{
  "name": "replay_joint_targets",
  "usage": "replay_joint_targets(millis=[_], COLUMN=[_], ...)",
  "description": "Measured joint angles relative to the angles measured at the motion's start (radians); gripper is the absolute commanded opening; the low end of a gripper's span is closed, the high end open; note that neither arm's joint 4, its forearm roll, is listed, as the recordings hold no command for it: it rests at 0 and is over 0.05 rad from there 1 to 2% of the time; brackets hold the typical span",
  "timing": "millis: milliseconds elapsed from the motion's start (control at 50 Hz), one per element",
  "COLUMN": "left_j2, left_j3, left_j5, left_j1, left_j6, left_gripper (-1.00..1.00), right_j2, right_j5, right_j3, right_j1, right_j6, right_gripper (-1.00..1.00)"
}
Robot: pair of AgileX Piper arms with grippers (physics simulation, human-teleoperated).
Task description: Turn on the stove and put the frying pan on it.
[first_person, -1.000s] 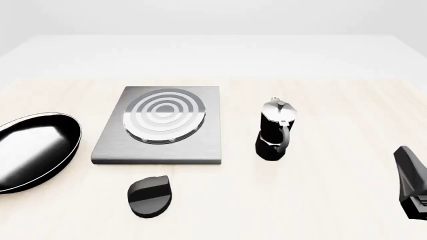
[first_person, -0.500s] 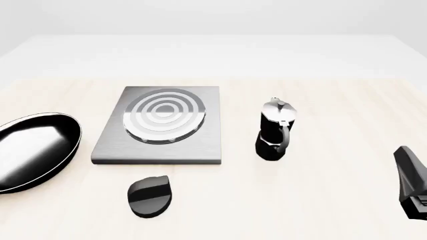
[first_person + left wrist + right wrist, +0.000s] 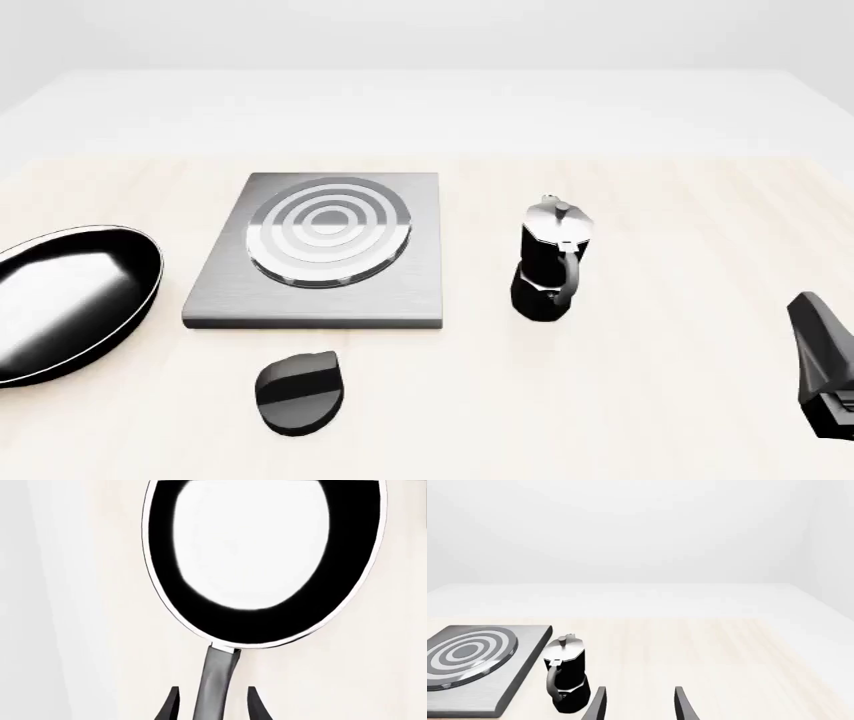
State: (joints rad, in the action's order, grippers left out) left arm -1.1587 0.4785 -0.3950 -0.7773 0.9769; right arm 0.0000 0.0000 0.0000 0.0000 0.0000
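The frying pan (image 3: pixel 64 300), glossy black with a thin pale rim, lies on the table at the far left, left of the stove (image 3: pixel 320 250). The stove is a grey square plate with concentric burner rings. In the left wrist view the pan (image 3: pixel 263 560) fills the frame and its long handle (image 3: pixel 217 677) runs back between my left gripper's (image 3: pixel 213 707) two fingers. The fingers stand apart on either side of the handle with gaps showing. My right gripper (image 3: pixel 639 705) is open and empty, near the moka pot (image 3: pixel 566 672).
A small black round knob (image 3: pixel 300 392) lies in front of the stove. A black-and-silver moka pot (image 3: pixel 550 260) stands right of the stove. Part of my right arm (image 3: pixel 819 362) shows at the right edge. The left arm is out of the front view.
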Motion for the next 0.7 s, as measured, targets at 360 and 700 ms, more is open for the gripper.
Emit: replay_joint_targets(millis=[360,700], left_j2=[-0.088,-0.173], left_j3=[-0.035,-0.066], left_j5=[0.1,0.195], left_j1=[-0.033,-0.071], left_j6=[0.029,0.064], left_gripper=[1.0,1.0], right_j2=[0.0,0.0], right_j5=[0.0,0.0], right_j3=[0.0,0.0], right_j1=[0.0,0.0], right_j6=[0.0,0.0], right_gripper=[1.0,1.0])
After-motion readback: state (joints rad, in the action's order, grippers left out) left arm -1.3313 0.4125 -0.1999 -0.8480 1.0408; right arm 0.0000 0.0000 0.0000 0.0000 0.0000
